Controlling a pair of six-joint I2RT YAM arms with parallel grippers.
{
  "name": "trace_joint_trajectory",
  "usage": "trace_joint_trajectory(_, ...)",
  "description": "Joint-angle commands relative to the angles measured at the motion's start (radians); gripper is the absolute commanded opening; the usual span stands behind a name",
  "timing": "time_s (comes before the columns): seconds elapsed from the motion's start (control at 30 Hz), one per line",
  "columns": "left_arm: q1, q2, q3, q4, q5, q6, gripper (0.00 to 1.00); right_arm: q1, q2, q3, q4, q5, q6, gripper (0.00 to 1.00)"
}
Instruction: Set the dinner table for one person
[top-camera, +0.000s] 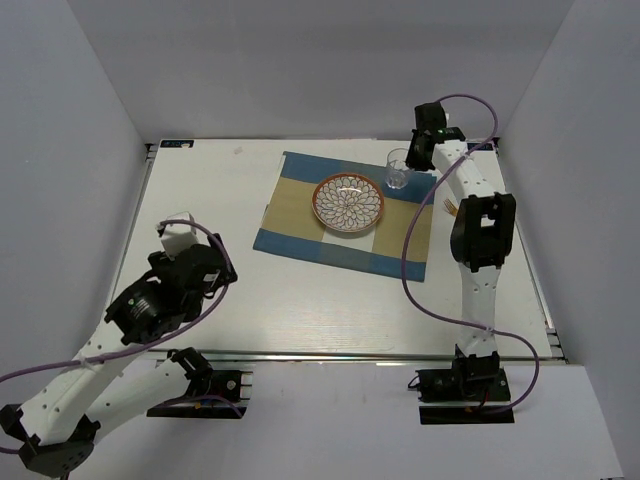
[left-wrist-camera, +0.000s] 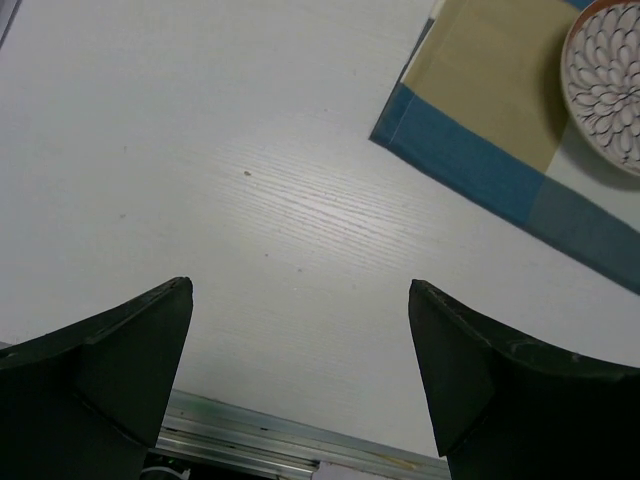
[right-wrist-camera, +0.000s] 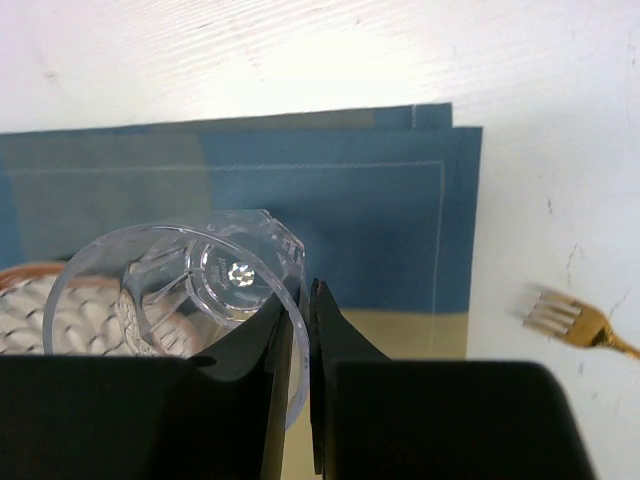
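Note:
On the white dinner table (top-camera: 215, 190) lies a blue-and-tan placemat (top-camera: 300, 238) with a patterned plate (top-camera: 348, 203) on it. A clear drinking glass (top-camera: 398, 168) stands upright at the mat's far right corner. My right gripper (top-camera: 420, 150) is shut on its rim, one finger inside the glass (right-wrist-camera: 180, 290) and one outside; whether its base touches the cloth I cannot tell. A gold fork (right-wrist-camera: 575, 322) lies on the bare table right of the mat. My left gripper (left-wrist-camera: 300, 290) hangs open and empty over the table's near left.
A metal rail (top-camera: 380, 355) runs along the near edge by the arm bases. Grey walls close in the left, right and far sides. The placemat's near left corner (left-wrist-camera: 480, 140) and the plate (left-wrist-camera: 607, 80) show in the left wrist view.

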Motion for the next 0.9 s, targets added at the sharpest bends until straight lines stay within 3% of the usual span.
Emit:
trace_joint_trajectory(0.0, -0.006, -0.068, -0.018, 0.049, -0.024, 0.016, 0.98, -0.022, 0.044, 0.112, -0.034, 0.021, -0.048, 0.0)
trace_joint_trajectory(0.1, 0.003, -0.081, -0.029, 0.069, -0.006, 0.033, 0.98, -0.033, 0.096, 0.163, -0.054, 0.062, -0.063, 0.0)
trace_joint_trajectory(0.37, 0.003, -0.049, -0.027, 0.072, 0.002, 0.036, 0.98, -0.056, 0.082, 0.082, -0.006, 0.099, -0.069, 0.0)
trace_joint_trajectory(0.73, 0.003, -0.044, -0.029, 0.081, 0.011, 0.045, 0.98, -0.095, 0.061, 0.027, 0.011, 0.039, -0.074, 0.0)
trace_joint_trajectory(0.77, 0.003, -0.044, -0.029, 0.081, 0.011, 0.045, 0.98, -0.1, 0.049, 0.027, 0.011, 0.026, -0.075, 0.06)
trace_joint_trajectory(0.87, 0.003, -0.04, -0.029, 0.081, 0.013, 0.048, 0.98, -0.106, -0.012, -0.001, 0.03, -0.063, -0.077, 0.89)
